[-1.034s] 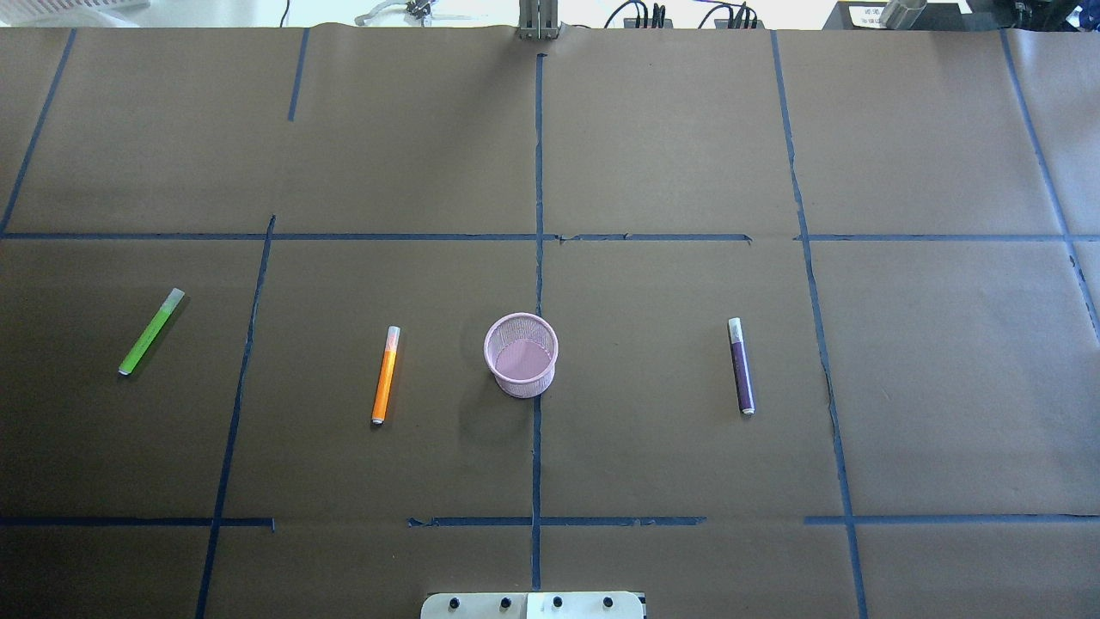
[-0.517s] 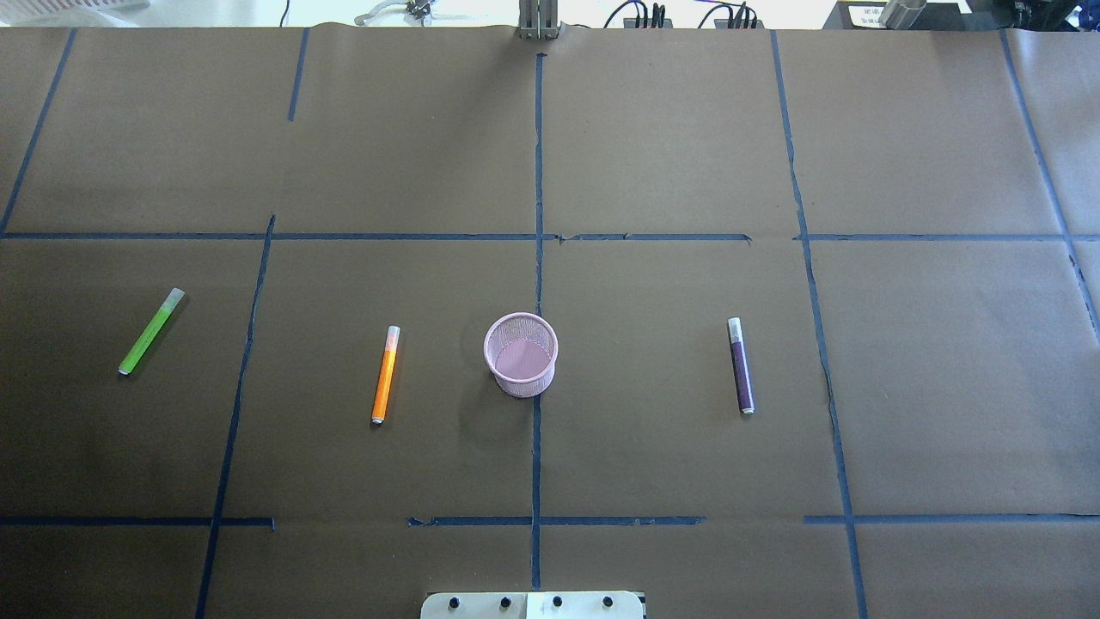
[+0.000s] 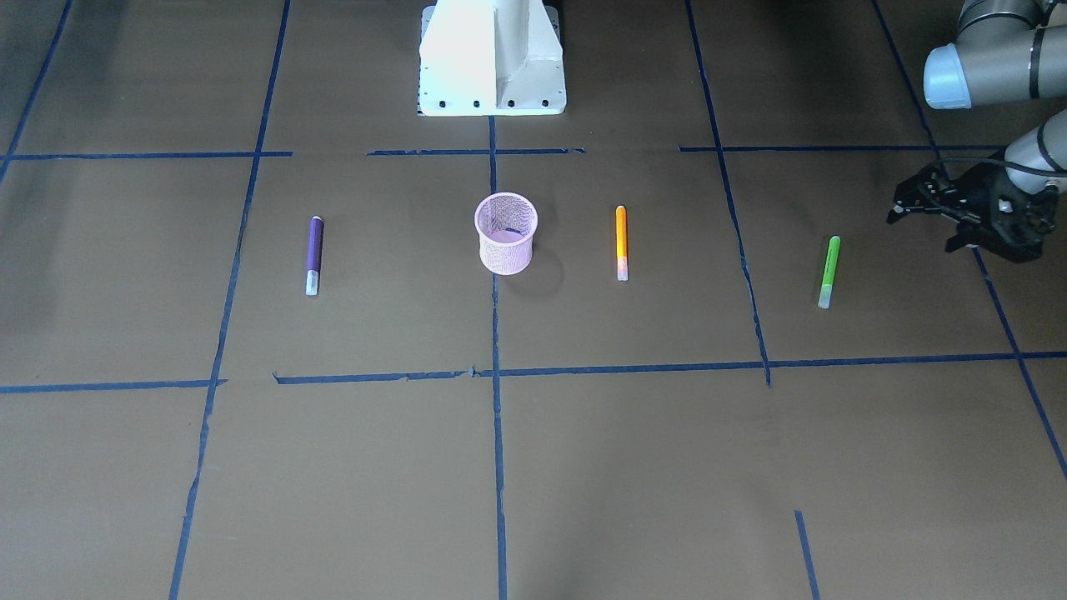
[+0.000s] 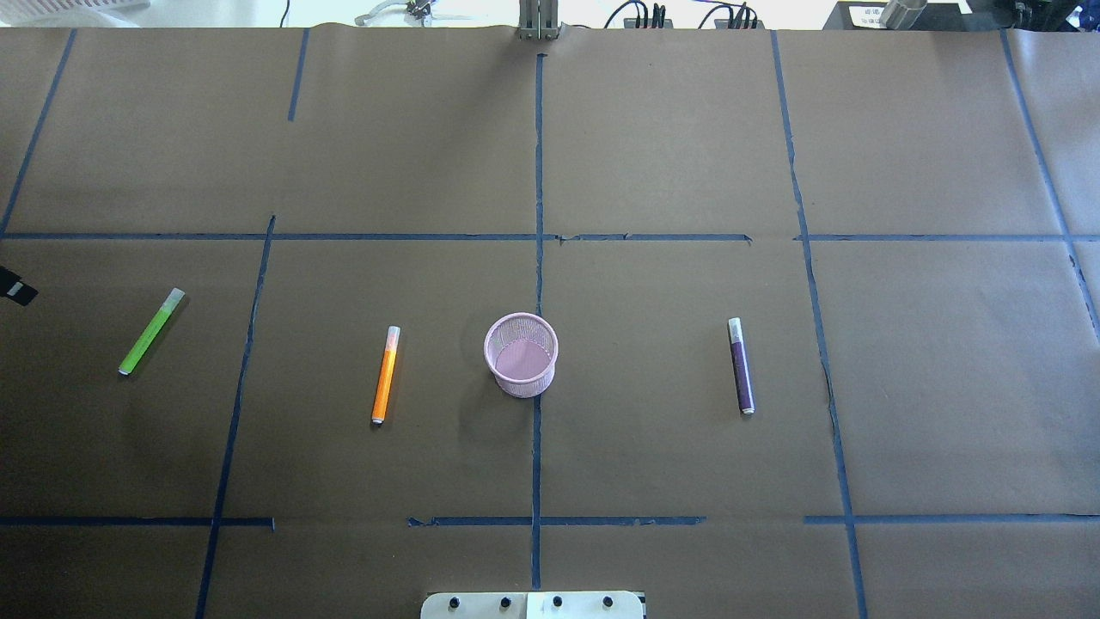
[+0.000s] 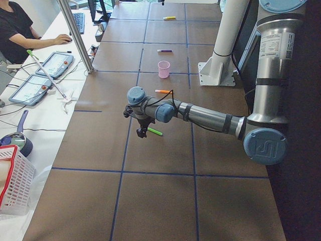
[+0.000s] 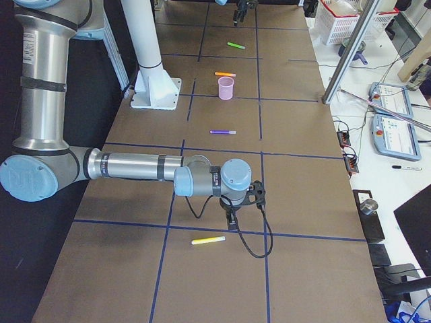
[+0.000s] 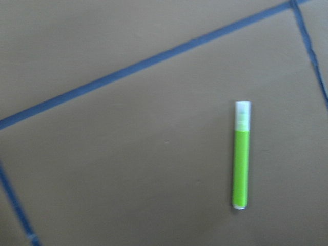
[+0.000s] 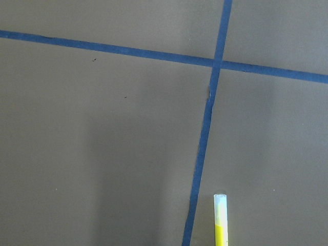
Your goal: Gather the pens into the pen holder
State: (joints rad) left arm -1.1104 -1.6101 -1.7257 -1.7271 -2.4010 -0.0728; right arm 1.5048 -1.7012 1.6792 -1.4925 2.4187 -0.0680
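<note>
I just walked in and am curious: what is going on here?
Nothing is collected yet: the round pink wire-mesh cup stands empty, and the slim purple pen, orange pen and green pen lie flat on the brown paper-covered table. The left gripper hovers beside the green pen, jaws seemingly open, holding nothing. The right gripper hangs near a yellow pen at the table's right end.

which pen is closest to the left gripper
The bright green pen: the left gripper hangs beside it, while the orange pen and purple pen lie farther off, flanking the pink wire-mesh cup.
</note>
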